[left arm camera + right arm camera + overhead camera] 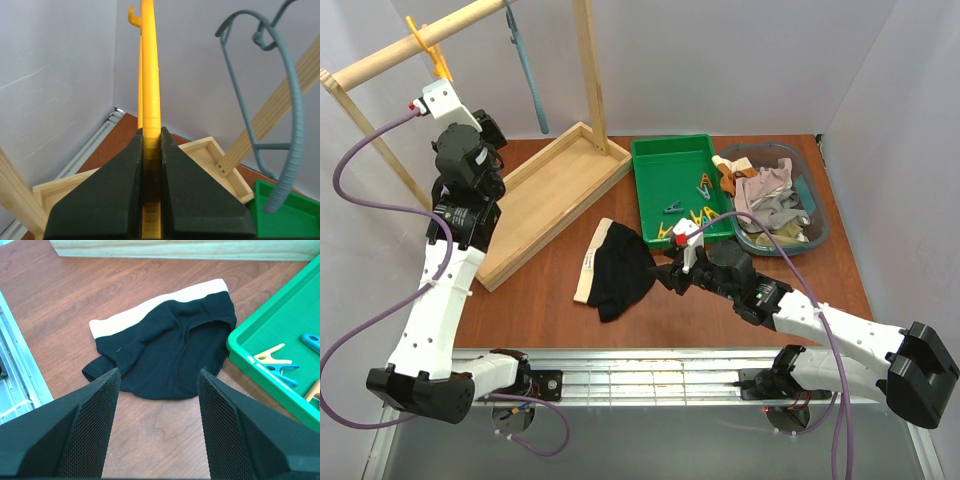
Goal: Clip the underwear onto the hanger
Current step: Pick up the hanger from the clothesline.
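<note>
The yellow-orange hanger (432, 52) hangs on the wooden rail at the far left. My left gripper (441, 78) is raised to it and shut on its thin yellow bar (150, 90), which runs up between the fingers (120, 190). The black underwear (620, 266) with a cream waistband lies flat on the table in the middle. My right gripper (667, 272) is open and empty, low over the table just right of the underwear. In the right wrist view the underwear (170, 347) lies just beyond the open fingertips (107, 390).
A grey-blue hanger (530, 80) hangs on the same rail, right of the yellow one (292, 125). The wooden rack base (555, 195) lies behind the underwear. A green tray (655, 190) holds several pegs (272, 357). A clear bin (817, 215) with a clothes pile stands at the right.
</note>
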`<state>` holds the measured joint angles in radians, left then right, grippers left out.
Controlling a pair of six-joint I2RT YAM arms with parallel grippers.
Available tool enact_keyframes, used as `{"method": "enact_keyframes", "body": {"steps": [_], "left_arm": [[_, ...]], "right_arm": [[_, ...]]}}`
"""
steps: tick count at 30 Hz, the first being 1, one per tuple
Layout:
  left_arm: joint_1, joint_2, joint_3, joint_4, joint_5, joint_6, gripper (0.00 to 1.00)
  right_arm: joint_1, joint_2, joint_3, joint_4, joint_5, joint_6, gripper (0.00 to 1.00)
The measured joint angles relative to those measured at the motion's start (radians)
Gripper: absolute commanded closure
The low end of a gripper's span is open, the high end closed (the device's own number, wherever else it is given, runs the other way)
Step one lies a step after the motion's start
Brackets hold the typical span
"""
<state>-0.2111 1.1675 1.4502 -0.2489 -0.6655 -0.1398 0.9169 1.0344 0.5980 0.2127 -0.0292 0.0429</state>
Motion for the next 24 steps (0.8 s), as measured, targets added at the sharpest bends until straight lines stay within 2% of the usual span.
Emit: {"method": "enact_keyframes", "body": {"steps": [7,10,15,19,24], "left_arm": [[0.000,0.009,0.022,0.037,0.132,0.016,1.00],[0.000,-0.033,-0.041,0.099,0.197,0.016,1.00],[0.000,-0.126,-0.124,0.113,0.272,-0.021,1.00],[0.000,-0.245,-0.261,0.129,0.328,-0.098,1.00],[0.000,-0.441,-0.559,0.195,0.406,-0.208,1.00]], "right_arm": [[0.000,0.023,0.000,0.000,0.003,0.000,0.43],[0.000,0.023,0.000,0.000,0.007,0.000,0.43],[0.000,0.023,0.000,0.000,0.011,0.000,0.43],[0.000,0.023,0.000,0.000,0.012,-0.001,0.44],[0.000,0.025,0.000,0.000,0.037,0.000,0.43]]}}
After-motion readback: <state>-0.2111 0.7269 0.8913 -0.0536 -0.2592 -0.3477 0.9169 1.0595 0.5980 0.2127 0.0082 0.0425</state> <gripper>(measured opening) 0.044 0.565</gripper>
